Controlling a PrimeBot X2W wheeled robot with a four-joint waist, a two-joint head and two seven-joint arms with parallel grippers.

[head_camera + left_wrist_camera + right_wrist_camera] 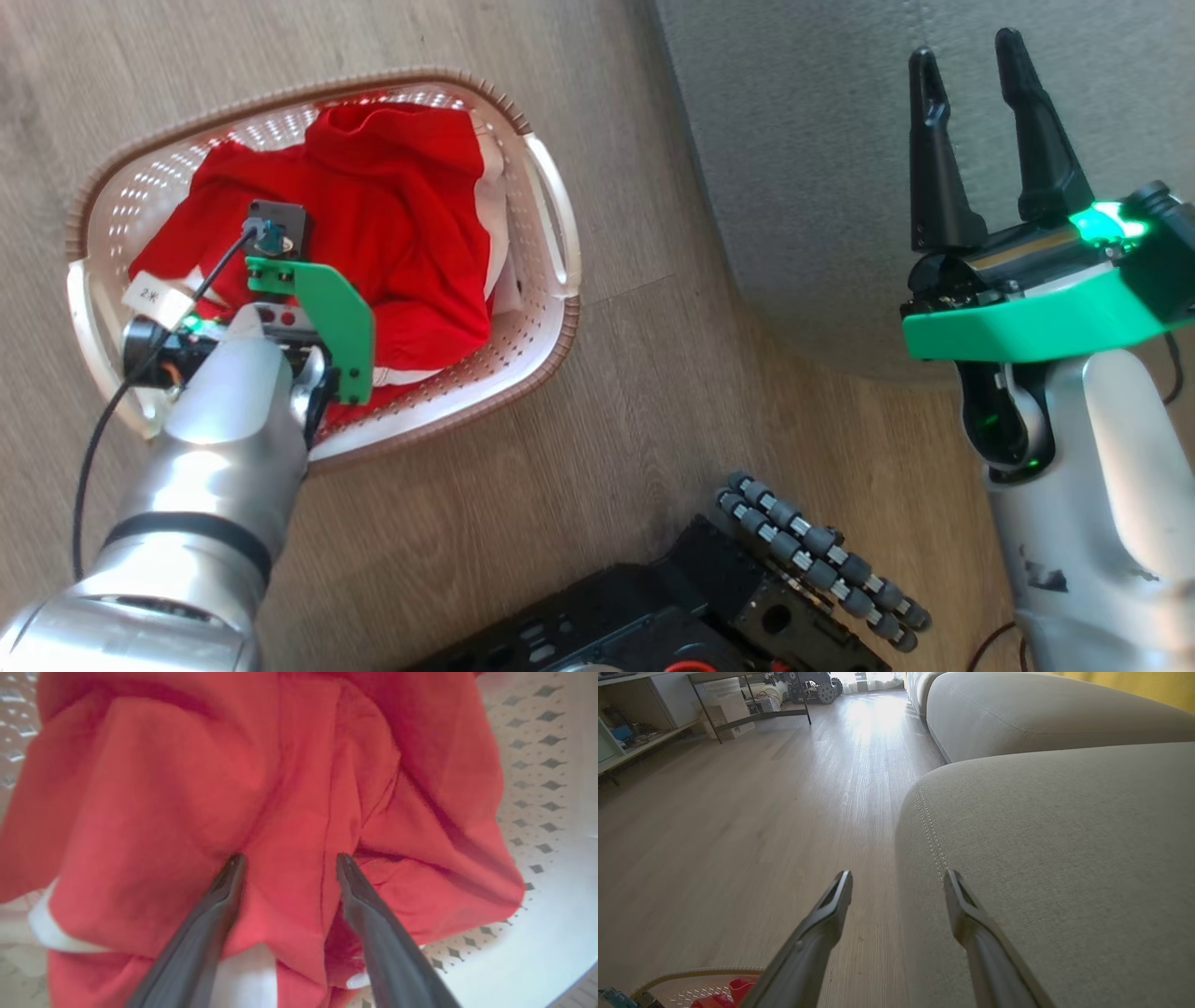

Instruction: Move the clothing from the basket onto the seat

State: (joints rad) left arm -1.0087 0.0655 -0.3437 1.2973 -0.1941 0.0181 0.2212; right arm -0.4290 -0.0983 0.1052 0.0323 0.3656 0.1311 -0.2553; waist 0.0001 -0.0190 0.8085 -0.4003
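Red clothing (401,215) lies heaped in the basket (140,201) on the floor (653,420).
Up close, the left gripper (289,861) is spread, tips against the fabric; from above, its arm (224,401) hangs over the basket; the right gripper (965,47), spread and empty, hovers at the seat (803,140) edge.

Silver arms (233,411), green trim
Green brackets (327,308) are capping wrists; right gripper (965,45) is showing long dark fingers (938,168).

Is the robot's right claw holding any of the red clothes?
No, the right gripper stands open with nothing in it near the seat, while the clothing lies in the basket.
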